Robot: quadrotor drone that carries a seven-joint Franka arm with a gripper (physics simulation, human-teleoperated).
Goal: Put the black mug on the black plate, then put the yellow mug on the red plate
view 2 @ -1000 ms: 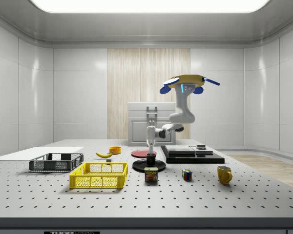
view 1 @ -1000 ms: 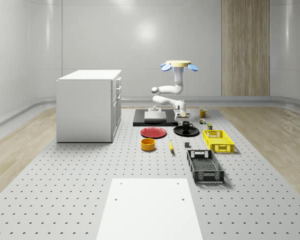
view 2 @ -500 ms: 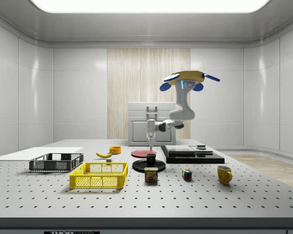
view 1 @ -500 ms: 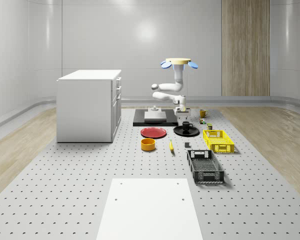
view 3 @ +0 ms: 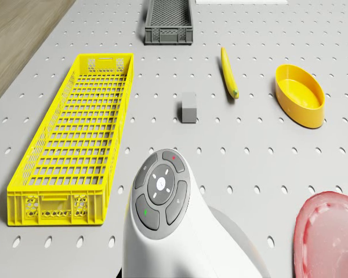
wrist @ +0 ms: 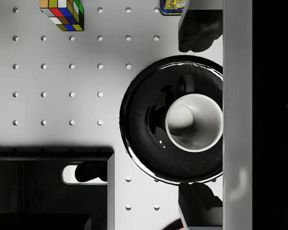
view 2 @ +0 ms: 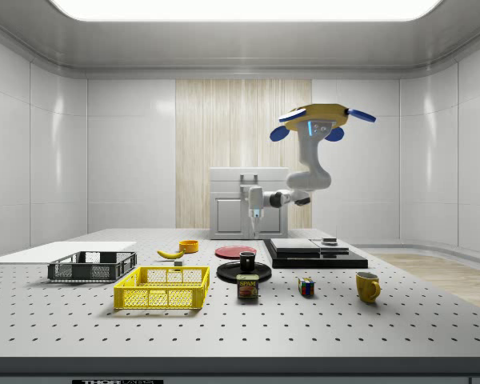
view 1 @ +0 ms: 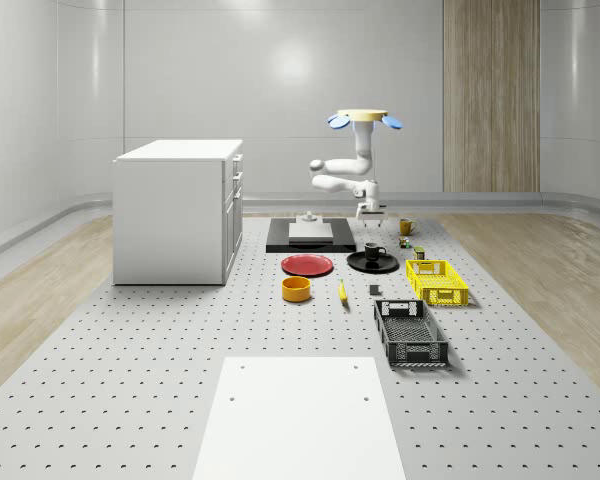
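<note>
The black mug (view 1: 375,250) stands upright on the black plate (view 1: 372,264). In the wrist view the mug (wrist: 194,122) shows its white inside, on the glossy plate (wrist: 137,120). My gripper (view 2: 256,233) hangs open well above the mug, holding nothing. Its fingers (wrist: 199,28) stand wide apart, and the gripper (wrist: 196,116) points straight down. The drone (view 1: 360,118) hovers above the back of the table. The yellow mug (view 1: 406,227) stands behind the black plate, and the side view puts this mug (view 2: 368,286) at the right. The red plate (view 1: 308,265) lies bare beside the black plate.
A yellow crate (view 1: 436,281) and a black crate (view 1: 410,332) sit in front of the plates, with a banana (view 1: 342,291) and a yellow bowl (view 1: 296,289). A Rubik's cube (view 2: 306,286) and a can (view 2: 248,286) stand near the black plate. A black platform (view 1: 310,235) and a white cabinet (view 1: 178,210) stand behind.
The gripper has risen from the black mug, which stays on the black plate. The drone has climbed and shifted toward the whole-scene view's right.
</note>
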